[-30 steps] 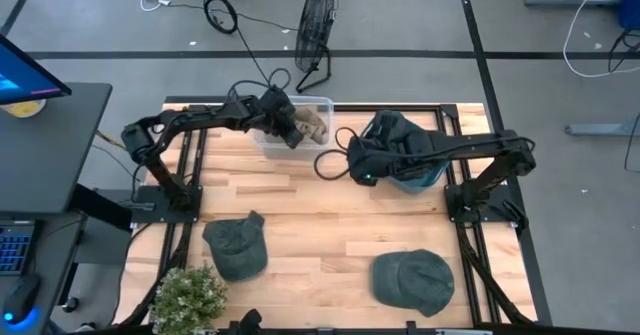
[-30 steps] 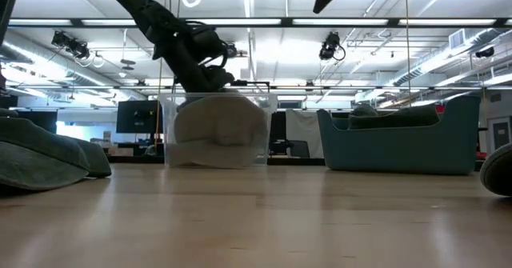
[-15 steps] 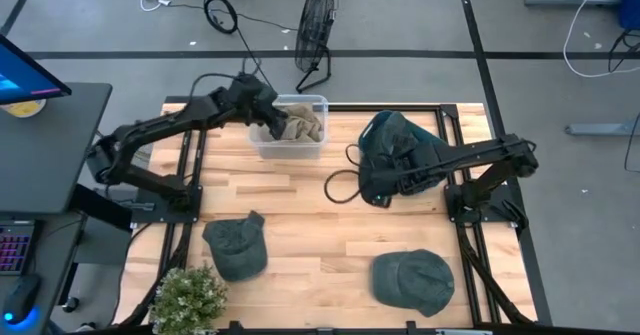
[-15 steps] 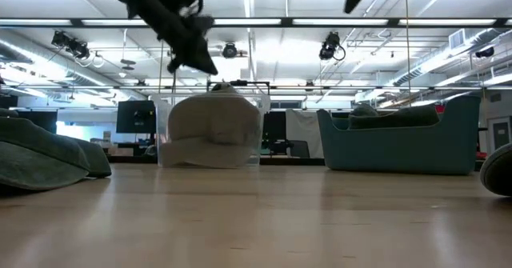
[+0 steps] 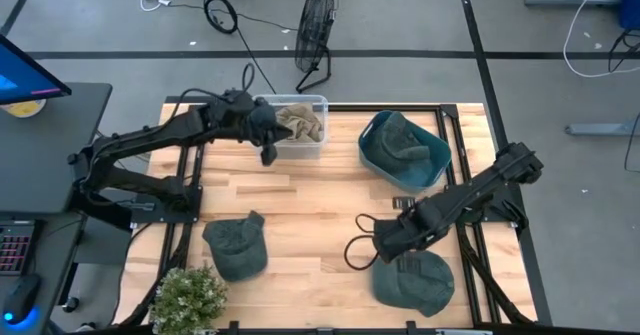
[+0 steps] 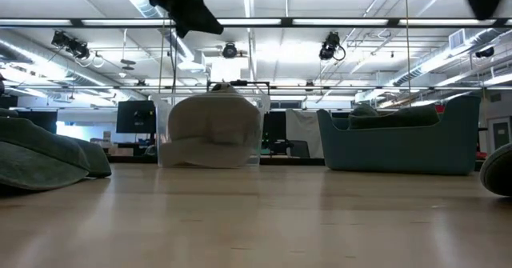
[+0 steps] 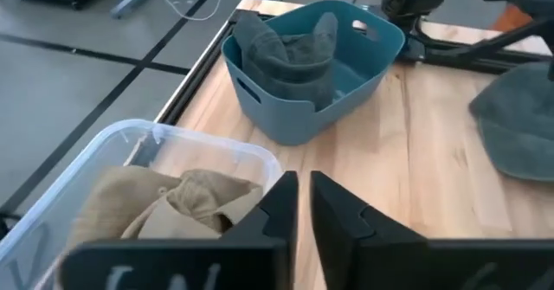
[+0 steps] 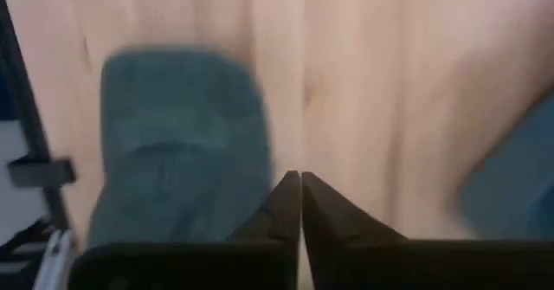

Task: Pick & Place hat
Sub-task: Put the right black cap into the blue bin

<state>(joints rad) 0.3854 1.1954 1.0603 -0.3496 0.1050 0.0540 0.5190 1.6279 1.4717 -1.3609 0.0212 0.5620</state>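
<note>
Over the clear bin [image 5: 296, 127] at the tabletop's far edge, the left gripper [image 5: 268, 155] hangs w/ jaws pressed together, holding nothing; a tan hat [image 5: 301, 123] lies inside the bin. Risk here, as I judge it: a drift down or sideways could knock the light bin's rim and shove it.

Right of the clear bin, the teal bin [image 5: 404, 151] holds one dark green hat [image 5: 398, 137]. Two more hats lie loose at the near edge: one near-left [image 5: 236, 247] beside a potted plant [image 5: 187, 297], one near-right [image 5: 414, 281].

Right gripper [image 5: 382, 243] is just beside that near-right hat, jaws shut tight, empty. Main risk: descending w/ jaws closed would only push or crumple the soft cloth, not grab it; jaws need to spread first. Cable loop [image 5: 354, 250] by the wrist could also snag the brim.

Tabletop [image 5: 300, 225] is pale wood planks in a black frame. Beyond it: grey floor, floor fan [image 5: 314, 35], loose cables, a monitor desk at left; low view shows an open workspace w/ ceiling lights.
</note>
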